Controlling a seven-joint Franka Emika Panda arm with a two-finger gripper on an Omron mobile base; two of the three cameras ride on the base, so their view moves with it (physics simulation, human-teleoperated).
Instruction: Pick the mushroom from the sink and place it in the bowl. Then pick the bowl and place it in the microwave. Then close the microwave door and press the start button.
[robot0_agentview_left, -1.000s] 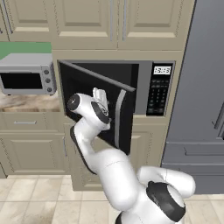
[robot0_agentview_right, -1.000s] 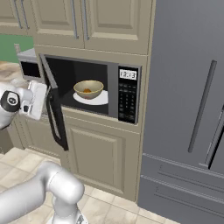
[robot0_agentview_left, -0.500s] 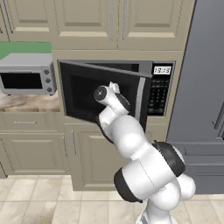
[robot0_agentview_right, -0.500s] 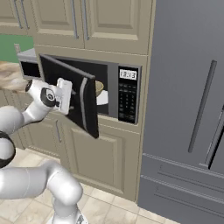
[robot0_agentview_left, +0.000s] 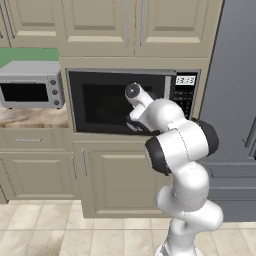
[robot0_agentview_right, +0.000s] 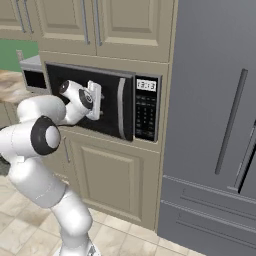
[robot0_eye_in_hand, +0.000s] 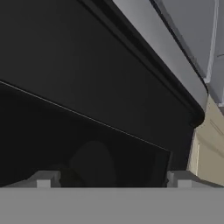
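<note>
Microwave door (robot0_agentview_right: 85, 105): glossy black glass, matt grey frame. Toaster oven (robot0_agentview_left: 30, 85): brushed silver metal. Cabinets (robot0_agentview_left: 125, 25): matt beige wood. Fridge (robot0_agentview_right: 215, 115): smooth grey steel.

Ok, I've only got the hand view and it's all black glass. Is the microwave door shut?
Observer: In the left base view the microwave door looks shut, or very nearly.
Operator: Where's the tool on it?
Observer: The tool is open at the door's window, left of the vertical bar handle.
Operator: And the start button?
Observer: The keypad sits right of that handle, with nothing on it. Single buttons are too small to tell.
</note>
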